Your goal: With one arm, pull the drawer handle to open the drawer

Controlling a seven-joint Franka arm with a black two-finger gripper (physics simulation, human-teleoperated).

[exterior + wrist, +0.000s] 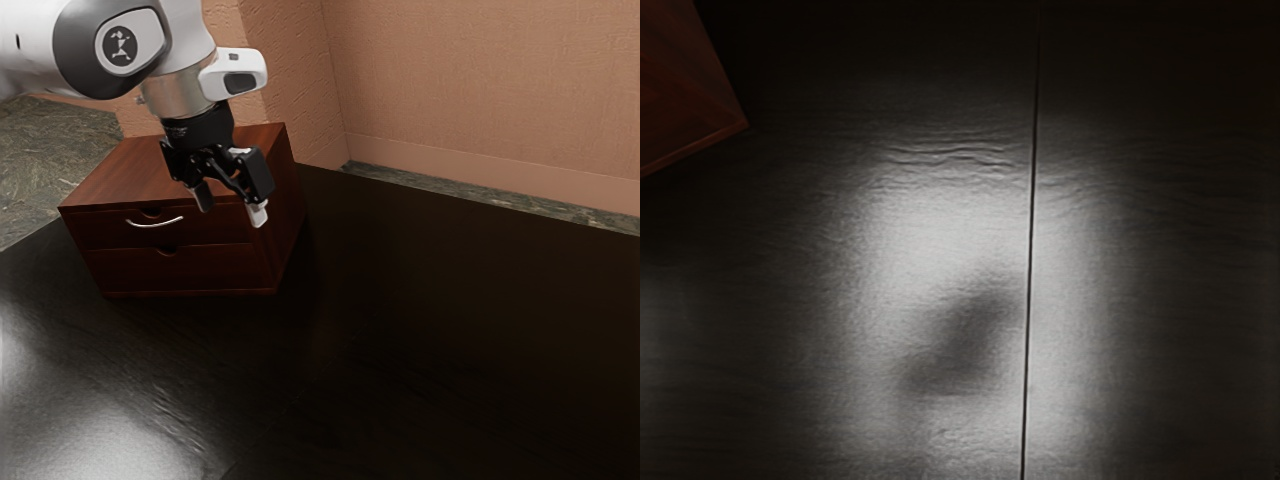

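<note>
Your black two-finger gripper (232, 203) hangs open, empty, well away from, above and to the right of, the curved silver handle (155, 222) on the shut upper drawer (105, 230) of the red-brown wooden cabinet (125, 178). Risk: closing from this offset, you'd miss the bar.

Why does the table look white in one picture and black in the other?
Wrist view: light glares off the glossy table, with a shadow blot inside the bright patch. Exterior view: similar sheen at the table's lower left, the rest dark.
</note>
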